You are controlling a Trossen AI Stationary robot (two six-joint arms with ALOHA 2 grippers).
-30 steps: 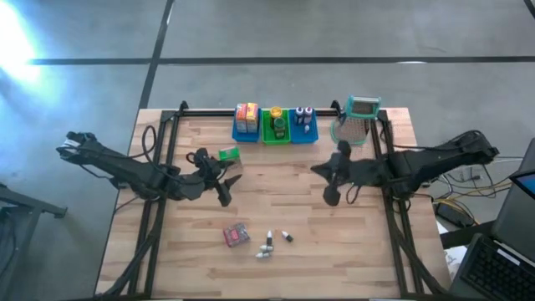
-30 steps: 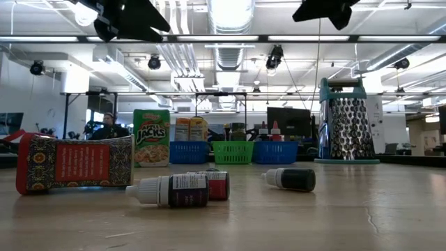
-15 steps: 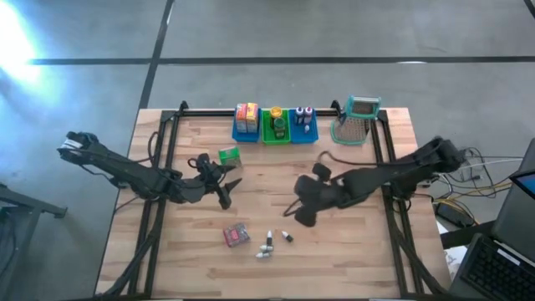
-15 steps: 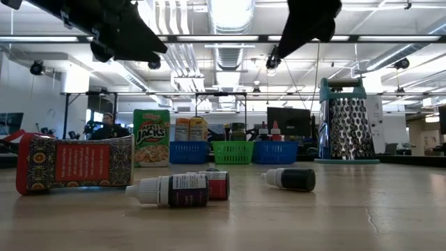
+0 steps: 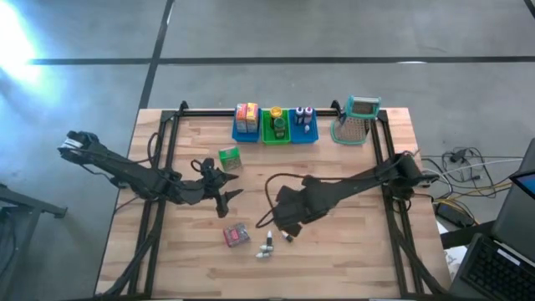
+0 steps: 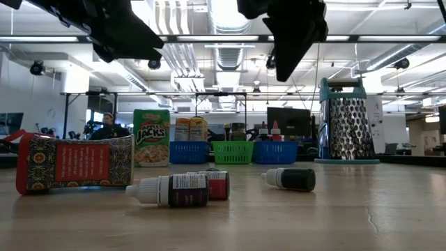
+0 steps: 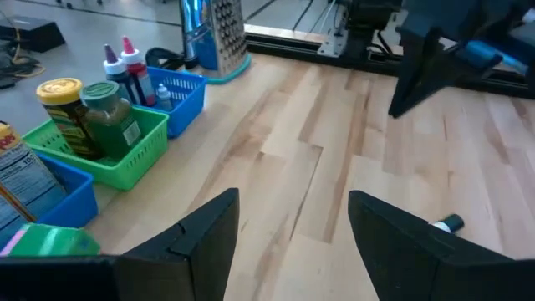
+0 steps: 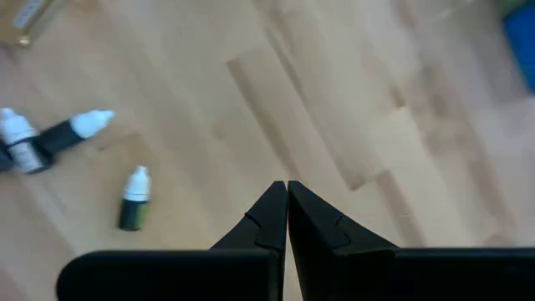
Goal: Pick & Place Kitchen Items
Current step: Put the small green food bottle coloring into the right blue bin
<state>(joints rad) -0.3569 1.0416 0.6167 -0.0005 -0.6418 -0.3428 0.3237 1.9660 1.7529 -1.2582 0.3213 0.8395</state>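
Right gripper [image 5: 284, 219] has swung from the grater side toward centre, fingers together, empty. Small bottles [image 5: 269, 244] lie at its 7 o'clock; part fingers before descending. Left gripper [image 5: 224, 191] waits half-apart.

I saw a red patterned packet [image 5: 236, 236] lying flat near the table's front edge. Just beside it lay four small dropper bottles on their sides: a dark one with a white cap [image 5: 287, 237] and three close together [image 5: 267, 248]. A green cereal box [image 5: 228, 156] stood farther back. Yellow-red boxes [image 5: 246, 114], jars [image 5: 277, 122] and small bottles [image 5: 303, 115] sat in bins.
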